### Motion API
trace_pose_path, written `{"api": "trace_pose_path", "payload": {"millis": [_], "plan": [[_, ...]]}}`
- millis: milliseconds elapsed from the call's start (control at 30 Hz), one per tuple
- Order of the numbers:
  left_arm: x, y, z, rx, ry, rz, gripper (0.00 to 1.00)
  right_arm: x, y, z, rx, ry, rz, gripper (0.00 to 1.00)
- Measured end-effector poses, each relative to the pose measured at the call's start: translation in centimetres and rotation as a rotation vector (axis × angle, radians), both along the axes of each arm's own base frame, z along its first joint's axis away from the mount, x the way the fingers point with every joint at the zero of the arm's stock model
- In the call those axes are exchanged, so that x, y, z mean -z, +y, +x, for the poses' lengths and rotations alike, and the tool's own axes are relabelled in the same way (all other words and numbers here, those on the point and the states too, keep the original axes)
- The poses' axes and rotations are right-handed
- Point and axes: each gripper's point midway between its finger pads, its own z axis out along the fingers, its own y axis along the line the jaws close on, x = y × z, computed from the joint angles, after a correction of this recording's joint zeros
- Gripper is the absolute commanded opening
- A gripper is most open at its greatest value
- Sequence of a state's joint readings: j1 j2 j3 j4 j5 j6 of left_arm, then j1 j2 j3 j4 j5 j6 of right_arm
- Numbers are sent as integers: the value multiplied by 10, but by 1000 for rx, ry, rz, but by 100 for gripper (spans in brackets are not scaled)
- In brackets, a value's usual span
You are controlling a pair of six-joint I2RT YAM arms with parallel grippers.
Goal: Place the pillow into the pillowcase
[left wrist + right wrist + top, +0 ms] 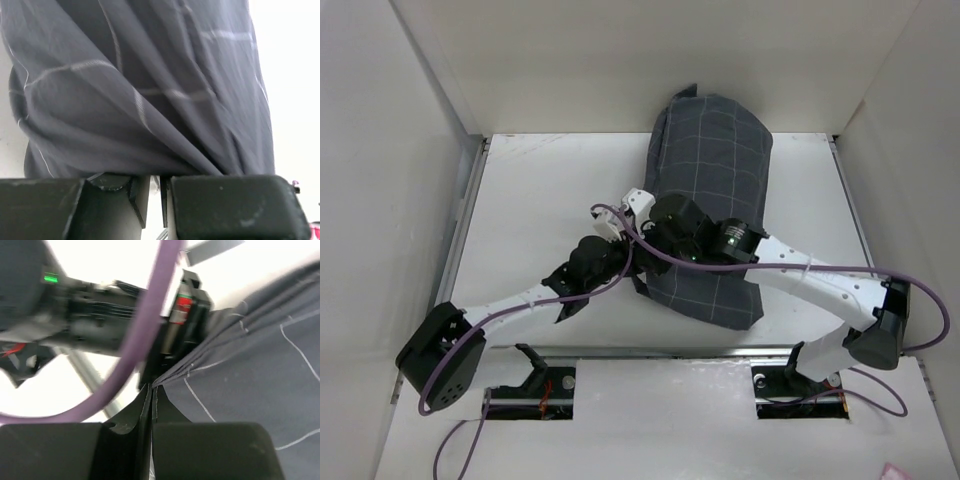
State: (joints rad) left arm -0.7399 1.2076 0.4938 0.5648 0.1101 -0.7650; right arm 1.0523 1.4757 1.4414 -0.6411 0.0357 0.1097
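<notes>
Pillowcase [715, 170], dark grey with a thin light grid, lying lengthwise on the white surface [550, 200], its far end at the back wall [570, 60] and its near end toward the arm bases. The cloth is rounded and full along its whole length, and the pillow itself is hidden in all three views. Left arm [520, 298] reaches diagonally from its base at lower left and right arm [820, 280] from lower right. The two wrists meet at the left long edge of the case, about midway along it, with the right wrist lying over the cloth. Left wrist view: left fingers [140, 192] drawn nearly together with only a thin slit between them; white background shows through that slit, and the grid cloth lies beyond the fingertips, not held between them. Right wrist view: right fingers [146, 407] pressed flat against each other, with creases in the case fanning out from their tips and a pinch of its edge grasped there. Beyond them, blurred, are the dark body of the other arm, showing a green light, and a purple cable [145, 330] crossing the view diagonally. In the overhead view, purple cables run along both arms.
</notes>
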Motion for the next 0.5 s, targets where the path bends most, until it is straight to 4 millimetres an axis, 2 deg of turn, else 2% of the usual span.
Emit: {"api": "trace_pose_path", "payload": {"millis": [100,133,167,233,267,300,367,400,433,500], "plan": [[-3,-1,4,-23,-5,-15,9,-7,4,-8,-43,29,34,7],[-3,0,5,-33,-2,-18,11,-7,4,-9,-50,37,40,17],[-3,0,6,-45,1,-20,17,-6,6,-10,-55,47,50,26],[0,6,11,-85,8,-10,29,0,13,-22,-95,99,78,49],[4,11,13,-117,21,7,35,6,18,-30,-118,125,84,52],[9,18,13,-151,40,32,53,13,21,-35,-133,149,80,57],[16,36,11,-223,80,79,61,28,27,-44,-156,199,61,63],[16,47,9,-261,95,98,63,34,29,-45,-159,215,51,69],[21,62,5,-316,122,135,64,39,30,-45,-158,225,43,89],[7,80,-1,-382,121,114,66,40,32,-46,-161,229,45,94]]}}
